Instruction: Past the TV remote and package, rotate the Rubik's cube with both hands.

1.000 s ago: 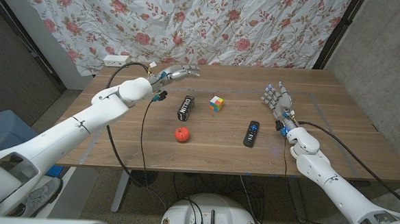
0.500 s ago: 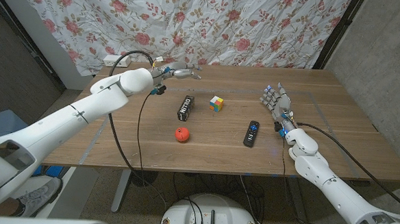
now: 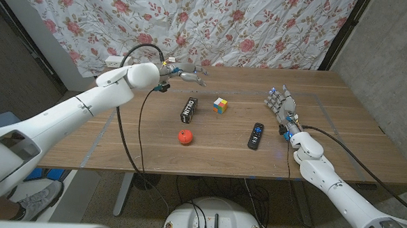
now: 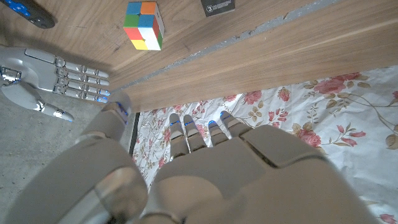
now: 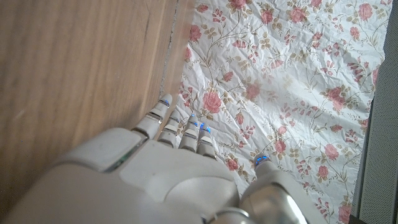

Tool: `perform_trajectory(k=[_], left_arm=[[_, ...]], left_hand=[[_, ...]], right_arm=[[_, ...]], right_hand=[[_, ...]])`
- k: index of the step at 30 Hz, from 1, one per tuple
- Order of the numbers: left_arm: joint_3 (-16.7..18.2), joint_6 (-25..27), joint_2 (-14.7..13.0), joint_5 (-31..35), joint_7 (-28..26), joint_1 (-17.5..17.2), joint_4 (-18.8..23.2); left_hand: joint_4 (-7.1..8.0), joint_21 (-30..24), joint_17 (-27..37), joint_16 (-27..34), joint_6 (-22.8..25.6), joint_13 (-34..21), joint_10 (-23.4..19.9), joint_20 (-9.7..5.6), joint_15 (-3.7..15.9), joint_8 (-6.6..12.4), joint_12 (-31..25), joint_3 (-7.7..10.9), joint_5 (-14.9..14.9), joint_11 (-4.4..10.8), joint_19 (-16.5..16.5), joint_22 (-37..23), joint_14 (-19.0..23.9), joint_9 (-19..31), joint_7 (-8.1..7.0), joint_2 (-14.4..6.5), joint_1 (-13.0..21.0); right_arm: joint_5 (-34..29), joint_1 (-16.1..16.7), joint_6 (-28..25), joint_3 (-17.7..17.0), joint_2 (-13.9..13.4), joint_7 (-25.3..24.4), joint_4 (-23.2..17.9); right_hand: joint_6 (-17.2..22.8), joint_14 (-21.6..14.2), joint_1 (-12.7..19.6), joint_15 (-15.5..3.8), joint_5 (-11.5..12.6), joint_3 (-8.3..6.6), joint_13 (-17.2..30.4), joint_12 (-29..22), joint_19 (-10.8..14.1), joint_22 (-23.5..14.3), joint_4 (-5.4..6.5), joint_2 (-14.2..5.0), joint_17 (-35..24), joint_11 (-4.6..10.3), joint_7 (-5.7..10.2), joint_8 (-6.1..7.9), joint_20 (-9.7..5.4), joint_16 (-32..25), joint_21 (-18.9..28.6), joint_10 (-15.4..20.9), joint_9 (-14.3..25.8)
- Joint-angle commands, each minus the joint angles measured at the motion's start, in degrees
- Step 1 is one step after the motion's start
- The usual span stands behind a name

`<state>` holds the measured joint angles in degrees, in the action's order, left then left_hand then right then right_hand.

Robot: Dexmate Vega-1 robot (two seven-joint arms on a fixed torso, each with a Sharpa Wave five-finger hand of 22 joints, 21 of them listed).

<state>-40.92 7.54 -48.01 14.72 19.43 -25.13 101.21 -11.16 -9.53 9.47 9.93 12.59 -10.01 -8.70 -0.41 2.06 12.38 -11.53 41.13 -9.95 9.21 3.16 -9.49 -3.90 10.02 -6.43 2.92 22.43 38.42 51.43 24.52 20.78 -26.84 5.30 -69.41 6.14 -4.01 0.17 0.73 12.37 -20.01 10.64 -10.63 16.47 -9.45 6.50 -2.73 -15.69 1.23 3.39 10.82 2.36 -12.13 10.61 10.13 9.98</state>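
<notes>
Evenly and softly lit from overhead, with only faint shadows beneath the small objects on the brown wooden table (image 3: 119,134) in the head view. Dark, underexposed corners beside the floral-print white curtain (image 3: 264,26). Straight table edges bowed slightly toward the frame margins. Close and softly out of focus in both wrist views, the grey robotic left hand (image 4: 205,180) and right hand (image 5: 155,180); mild sheen on the knuckles.

A wooden tabletop (image 3: 328,141) carries 4 small things near its middle — a black package (image 3: 189,109) lying flat, a Rubik's cube (image 3: 221,105) just beside it, a black TV remote (image 3: 256,135) further right, and a red ball (image 3: 184,137) toward the near edge — all apart.
</notes>
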Motion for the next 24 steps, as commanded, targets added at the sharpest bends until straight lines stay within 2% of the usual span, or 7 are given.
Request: perform_trajectory(k=[1,3,12,15,19,24], left_arm=[[-3.7,-0.1,2.6,9.6,5.9,4.3,-1.0],[-4.1,-0.4,3.2,10.4,6.4,4.8,-1.5],[-6.6,-1.6,5.8,15.5,8.6,7.3,-3.6],[-7.1,-2.3,6.7,16.6,8.9,7.9,-4.5],[-7.8,-3.9,7.4,19.7,6.5,8.1,-5.4],[-9.5,-4.8,9.1,22.3,8.8,10.2,-7.3]], left_hand=[[0.2,0.0,0.3,0.0,0.1,-0.2,-0.8,-0.25,0.55,0.0,0.3,-0.05,-0.4,0.3,1.4,-0.1,-0.7,0.1,-0.03,0.4,1.2],[0.21,0.0,0.3,0.1,0.1,-0.2,-0.7,-0.22,0.54,-0.01,0.4,-0.09,-0.4,0.43,1.6,-0.1,-0.7,0.1,0.06,0.6,1.4],[0.27,-0.2,0.3,0.2,-0.7,-0.2,-0.7,0.09,0.52,-0.29,0.6,-0.39,-0.3,0.57,3.2,-0.1,-1.1,0.1,0.34,1.8,2.4],[0.3,-0.3,0.3,0.2,-0.9,-0.2,-0.7,0.14,0.46,-0.36,0.6,-0.47,-0.3,0.5,3.4,-0.1,-1.2,0.1,0.39,2.1,2.7],[0.34,-0.8,0.3,0.4,-0.3,-0.2,-1.6,0.31,0.53,-0.07,0.4,-0.68,-0.3,0.22,2.9,-0.2,-0.8,0.1,0.5,2.8,3.4],[0.35,-0.8,0.3,0.4,0.2,-0.2,-2.1,0.11,0.65,0.13,0.3,-0.82,-0.2,0.21,3.1,-0.2,-0.8,0.1,0.57,3.3,3.9]], right_arm=[[-0.7,-1.5,1.1,0.3,0.2,1.1,2.0],[-1.5,-1.5,1.4,0.4,0.0,0.5,1.7],[-4.1,-0.4,2.4,0.1,-0.8,-3.3,-0.8],[-4.8,0.2,2.1,0.0,-1.4,-4.4,-2.0],[-5.5,0.4,1.4,0.1,-2.2,-4.9,-2.9],[-5.1,0.7,1.5,0.0,-2.1,-4.9,-2.8]], right_hand=[[0.5,-0.6,0.7,-0.91,0.6,0.0,0.2,-0.5,0.0,-0.2,-0.07,-0.16,0.2,-0.22,0.19,0.3,-1.13,-0.1,0.2,0.6,0.2],[0.5,-0.5,0.8,-1.45,0.6,0.0,0.2,-0.6,0.0,-0.1,-0.1,-0.18,0.3,-0.23,-0.05,0.24,-1.7,0.0,0.2,0.7,0.2],[1.0,-1.0,1.2,-2.66,0.6,-0.04,0.0,-0.6,-1.1,-0.1,-0.41,-0.25,1.0,-0.71,-3.94,0.23,-3.94,0.0,-0.2,1.4,0.2],[1.2,-1.2,1.3,-2.69,0.6,-0.06,0.0,-0.6,-1.5,-0.1,-0.49,-0.27,1.1,-0.74,-4.43,0.27,-4.24,0.0,-0.3,1.6,0.2],[1.5,-1.4,1.4,-2.8,0.6,-0.09,-0.1,-0.7,-1.5,0.0,-0.54,-0.32,1.2,-0.54,-4.69,0.35,-4.38,-0.1,-0.3,1.8,0.2],[1.4,-1.5,1.4,-2.78,0.6,-0.13,-0.1,-0.7,-1.3,0.0,-0.57,-0.42,1.4,-0.38,-4.38,0.26,-4.45,-0.1,-0.2,2.0,0.1]])
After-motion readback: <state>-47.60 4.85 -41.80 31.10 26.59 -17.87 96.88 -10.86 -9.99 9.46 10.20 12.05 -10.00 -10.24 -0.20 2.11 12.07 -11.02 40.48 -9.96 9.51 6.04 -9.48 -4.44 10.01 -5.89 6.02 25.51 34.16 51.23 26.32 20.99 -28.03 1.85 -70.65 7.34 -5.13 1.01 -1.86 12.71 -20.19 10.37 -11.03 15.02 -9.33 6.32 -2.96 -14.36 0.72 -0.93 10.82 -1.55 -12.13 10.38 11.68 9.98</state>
